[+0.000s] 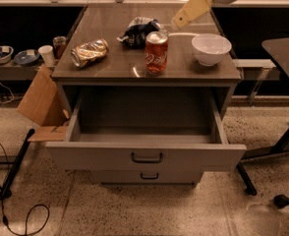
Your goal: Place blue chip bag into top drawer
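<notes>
Currently listed: blue chip bag (137, 31), laid crumpled on the table (105, 18) at the soda can's (157, 52) 11 o'clock, ungrasped. Hand (188, 11), held at the bag's 2 o'clock, presumably for approach; its state cannot be told. Top drawer (85, 156), drawn open to receive the bag.

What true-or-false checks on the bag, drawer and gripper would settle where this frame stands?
1. The blue chip bag lies on the cabinet top, behind the red soda can. True.
2. The top drawer is shut. False: it is pulled open.
3. The gripper holds the bag. False: it hangs over the rear of the top, and the bag lies apart from it.
4. The white bowl stands on the cabinet top. True.
5. The bag is already in the drawer. False: it is on the top.
</notes>
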Robot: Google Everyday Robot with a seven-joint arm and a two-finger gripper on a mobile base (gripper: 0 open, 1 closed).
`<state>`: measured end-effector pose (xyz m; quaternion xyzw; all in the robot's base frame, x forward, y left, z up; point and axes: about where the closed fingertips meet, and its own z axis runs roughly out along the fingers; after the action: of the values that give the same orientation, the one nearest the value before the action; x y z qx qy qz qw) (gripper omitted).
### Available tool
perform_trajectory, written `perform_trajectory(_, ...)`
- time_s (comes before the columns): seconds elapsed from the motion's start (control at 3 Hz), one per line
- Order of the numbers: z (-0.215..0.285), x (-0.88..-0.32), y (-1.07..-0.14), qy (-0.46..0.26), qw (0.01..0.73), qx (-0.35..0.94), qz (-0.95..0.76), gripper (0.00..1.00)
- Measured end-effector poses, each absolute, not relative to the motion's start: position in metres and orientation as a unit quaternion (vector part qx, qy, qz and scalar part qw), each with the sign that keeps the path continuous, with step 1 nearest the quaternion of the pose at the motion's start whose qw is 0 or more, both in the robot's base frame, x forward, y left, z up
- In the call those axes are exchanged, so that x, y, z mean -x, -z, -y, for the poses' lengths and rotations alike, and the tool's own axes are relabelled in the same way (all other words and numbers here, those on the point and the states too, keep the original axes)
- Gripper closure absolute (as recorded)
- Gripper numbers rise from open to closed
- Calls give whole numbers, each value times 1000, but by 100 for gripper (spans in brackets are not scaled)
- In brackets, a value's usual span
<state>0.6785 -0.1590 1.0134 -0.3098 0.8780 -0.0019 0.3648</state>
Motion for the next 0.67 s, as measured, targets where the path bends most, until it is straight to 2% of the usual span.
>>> perform_trajectory(0.67, 129, -727, -1022, -23, 408, 208, -889, 0)
